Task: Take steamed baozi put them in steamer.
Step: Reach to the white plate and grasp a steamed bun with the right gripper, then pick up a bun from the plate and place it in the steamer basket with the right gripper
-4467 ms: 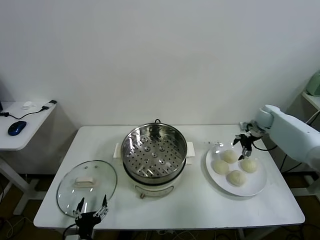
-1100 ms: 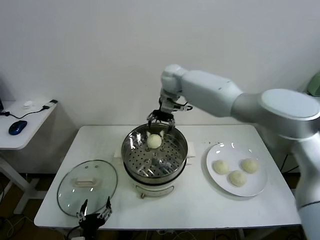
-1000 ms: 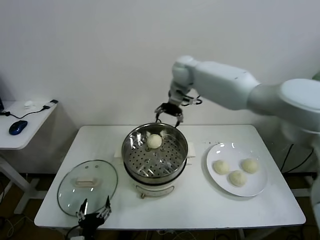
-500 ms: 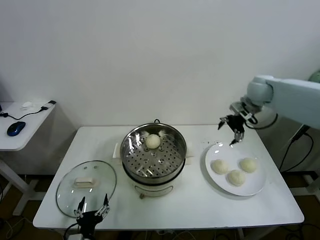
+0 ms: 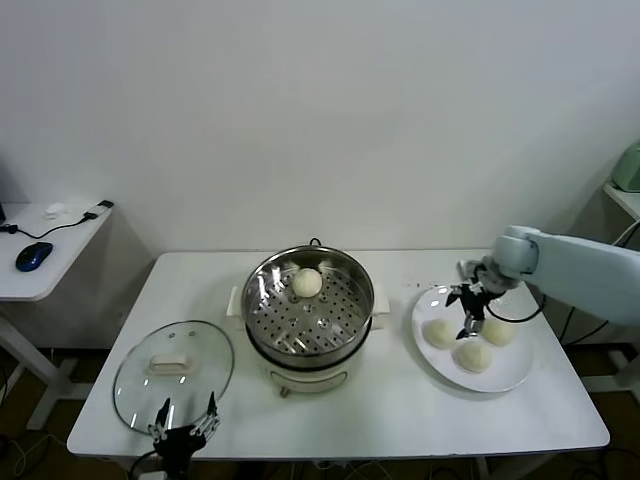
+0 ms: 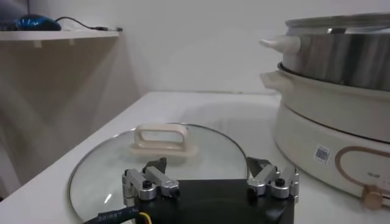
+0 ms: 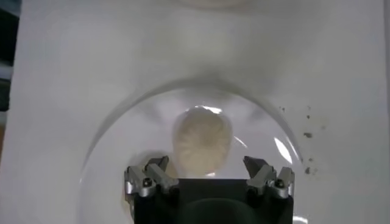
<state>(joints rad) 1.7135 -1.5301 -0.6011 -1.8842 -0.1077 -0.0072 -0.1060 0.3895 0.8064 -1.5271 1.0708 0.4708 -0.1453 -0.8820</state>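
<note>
The steamer (image 5: 308, 318) stands mid-table, its steel pot holding one steamed baozi (image 5: 307, 283) on the perforated tray, toward the back. Three more baozi (image 5: 440, 333) (image 5: 497, 331) (image 5: 472, 355) lie on a white plate (image 5: 510, 368) to the right. My right gripper (image 5: 466, 314) hangs open just above the plate, over the gap between the buns. In the right wrist view one baozi (image 7: 202, 141) lies straight ahead of that gripper (image 7: 206, 165), untouched. My left gripper (image 5: 183, 425) rests open at the table's front edge, by the glass lid.
A round glass lid (image 5: 173, 375) with a white handle (image 6: 161, 137) lies flat at the front left, just ahead of my left gripper (image 6: 207, 167). The steamer's cream base (image 6: 329, 146) is close beside it. A side desk (image 5: 45, 250) with a mouse stands at the left.
My right arm has swung from above the steamer, leaving a baozi on its tray, across to the plate, and has come down low over the buns. The left arm has stayed put.
</note>
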